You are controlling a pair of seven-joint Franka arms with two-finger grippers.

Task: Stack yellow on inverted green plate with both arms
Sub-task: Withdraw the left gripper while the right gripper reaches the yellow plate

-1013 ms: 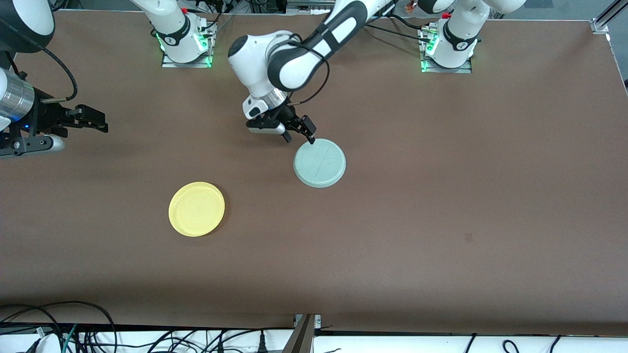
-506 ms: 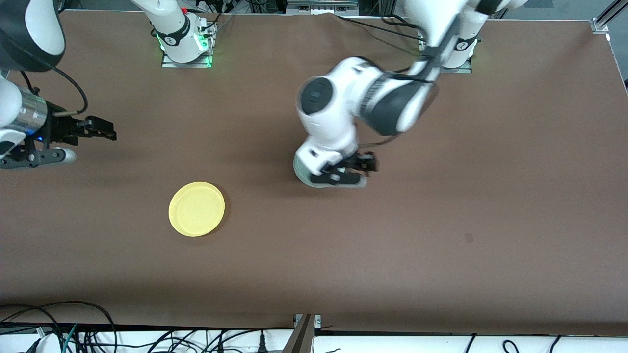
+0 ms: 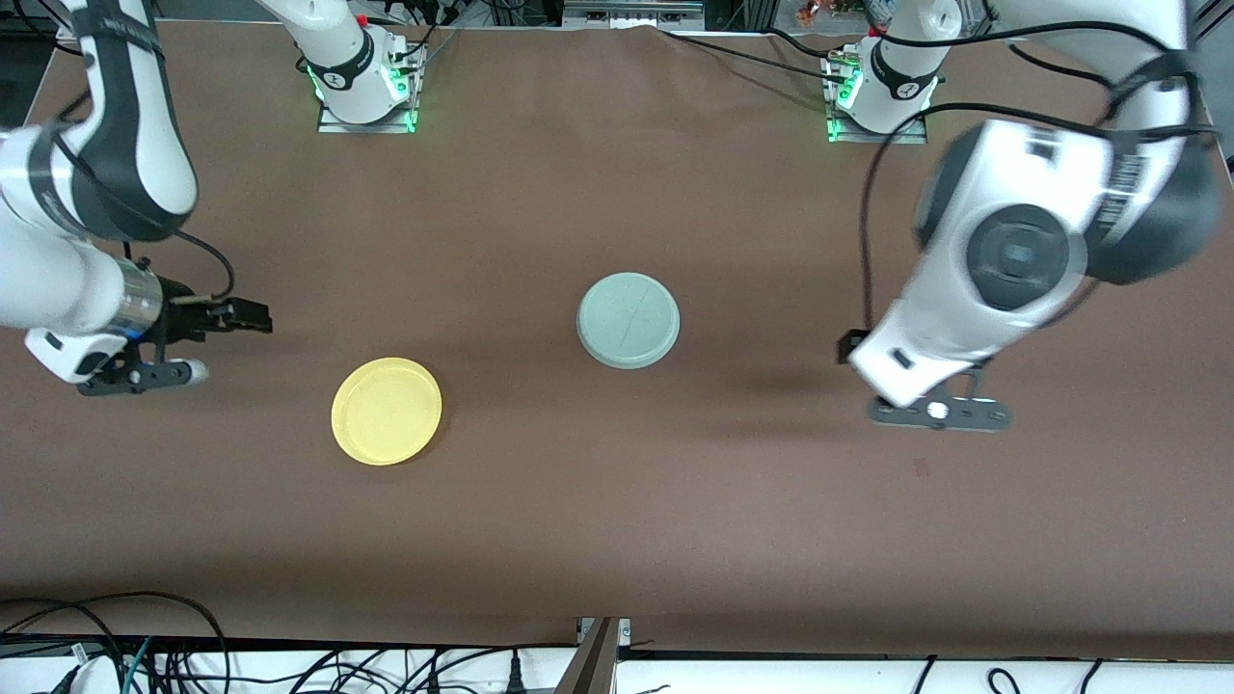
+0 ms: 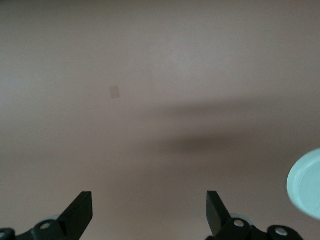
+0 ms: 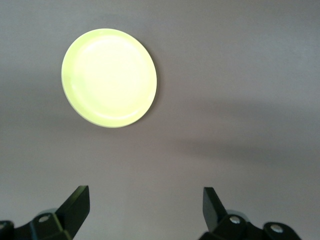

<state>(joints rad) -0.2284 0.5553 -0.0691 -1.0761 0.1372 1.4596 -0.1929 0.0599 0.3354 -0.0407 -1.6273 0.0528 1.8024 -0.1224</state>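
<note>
At centre frame the green plate [image 3: 628,320] is lying inverted, yellow [image 3: 387,411] beside it, both pincers [image 4: 149,212] [image 5: 145,210] gaping empty; a shallow rim grasp risks slipping.

The yellow plate [image 3: 387,411], lower left of centre in the front view, is looking like smooth plastic — it is glaring brightly in the right wrist view [image 5: 109,77]. The green plate [image 3: 629,320], at centre, is showing a duller, matt underside with a faint line. The table [image 3: 675,501] is wearing a matt brown covering, finely grained. The arm shells are gleaming as glossy white plastic — the right gripper [image 3: 253,316] is appearing matt black.
</note>
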